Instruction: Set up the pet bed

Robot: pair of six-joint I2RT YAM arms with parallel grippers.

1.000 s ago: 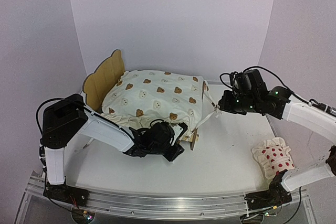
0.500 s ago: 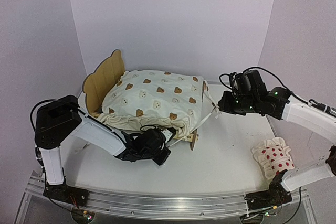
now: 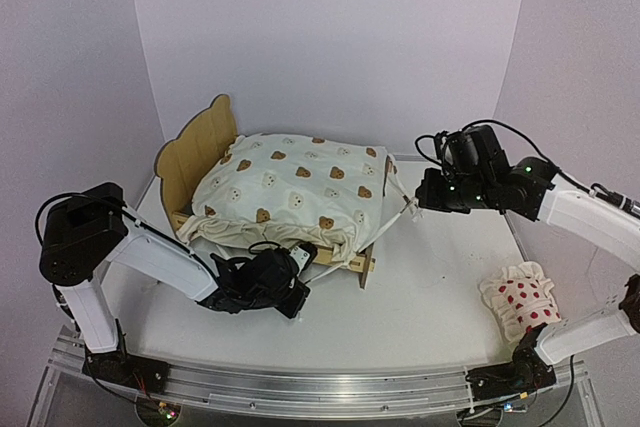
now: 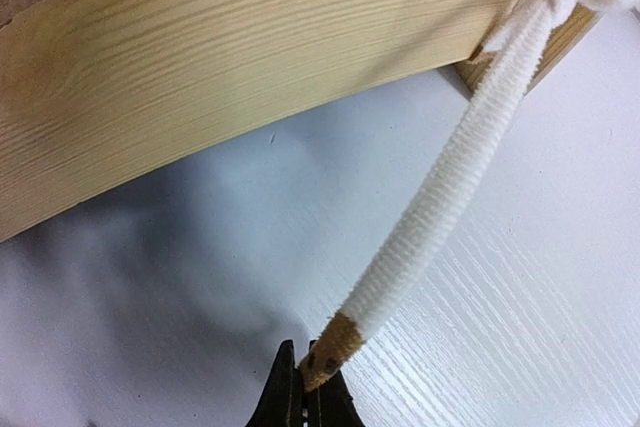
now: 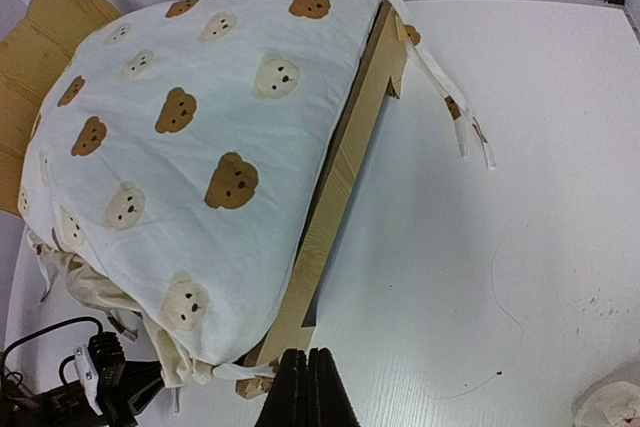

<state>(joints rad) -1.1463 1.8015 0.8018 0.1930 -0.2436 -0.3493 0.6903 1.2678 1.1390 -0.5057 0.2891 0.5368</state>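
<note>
The pet bed stands at the back left, a light plywood frame with a bear-ear headboard. A cream bear-print cushion lies on it and hides the base. My left gripper is low at the bed's front rail. It is shut on the brown tip of a white cushion tie, which runs taut up to the bed's corner. My right gripper hovers by the foot end of the bed. It is shut on another white cushion tie above the table, next to the foot rail.
A small white red-dotted pillow lies at the right front of the table. Two loose cushion ties trail onto the table at the bed's far foot corner. White walls close in the back and sides.
My left gripper has drawn back to the left and toward the front with the tie in it. The bed has shifted slightly left. The right arm has barely moved.
</note>
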